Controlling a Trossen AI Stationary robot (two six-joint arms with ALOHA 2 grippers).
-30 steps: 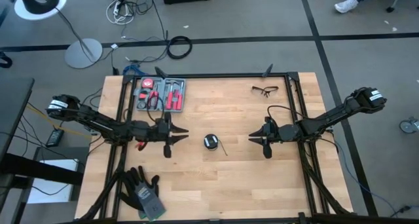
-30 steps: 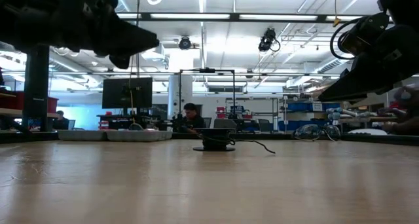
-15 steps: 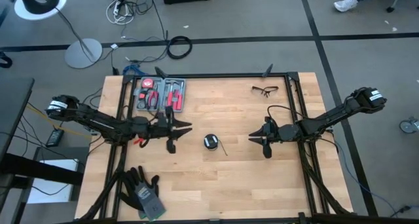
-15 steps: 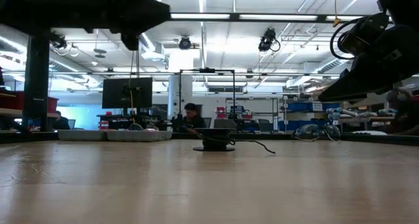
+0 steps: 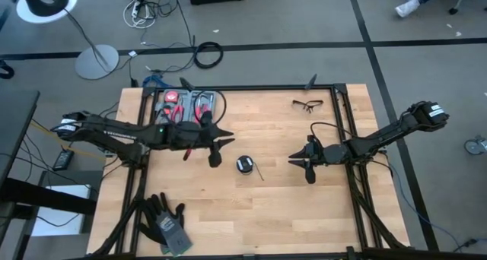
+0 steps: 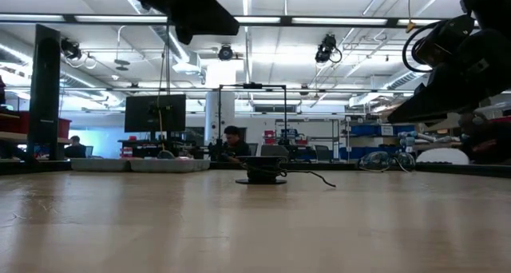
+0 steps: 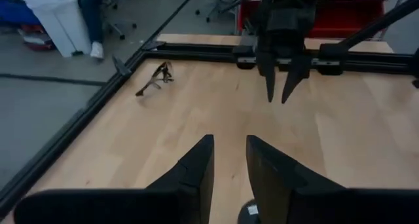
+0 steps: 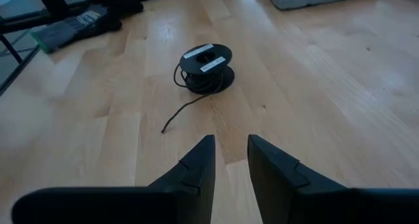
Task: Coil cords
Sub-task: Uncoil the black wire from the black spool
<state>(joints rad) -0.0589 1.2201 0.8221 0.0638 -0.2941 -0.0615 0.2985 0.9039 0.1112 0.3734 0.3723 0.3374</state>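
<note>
Wooden table (image 5: 251, 207) bears coiled cord (image 5: 244, 164).

- My left arm reaches in from the left edge of the light wooden worktop (image 5: 289, 207), stretched high towards the middle.
- My left gripper (image 5: 220, 145) hangs above the boards, its two dark fingers (image 7: 196, 168) slightly parted, holding nothing.
- My right arm comes in from the right edge, elbow bent.
- My right gripper (image 5: 299, 163) points at the centre, fingers (image 8: 200, 162) a narrow gap apart, empty.

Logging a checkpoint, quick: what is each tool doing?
Left tool: open, empty, above the table.
Right tool: open, empty, beside the cord.
</note>
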